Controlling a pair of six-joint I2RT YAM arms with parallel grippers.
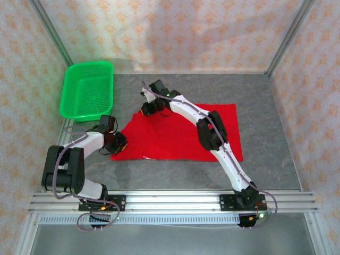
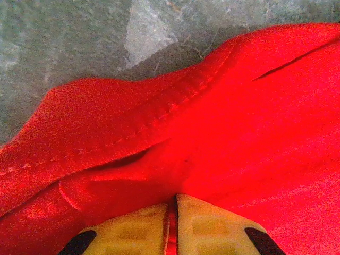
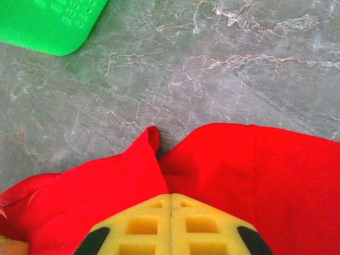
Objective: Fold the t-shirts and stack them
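Pinching the red t-shirt (image 1: pixel 180 133) at 7 o'clock with left fingers (image 2: pixel 141 228), with right fingers (image 3: pixel 141 226) shut, perhaps gripping, at 11 o'clock; stretched lengthwise 9-to-3.

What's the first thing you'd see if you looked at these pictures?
The bright red t-shirt spread across the middle of the grey table jumps out first. Next comes the green basket at the table's far left. The left end effector is shut on the shirt's near left corner, and the right end effector is shut at its far left edge.
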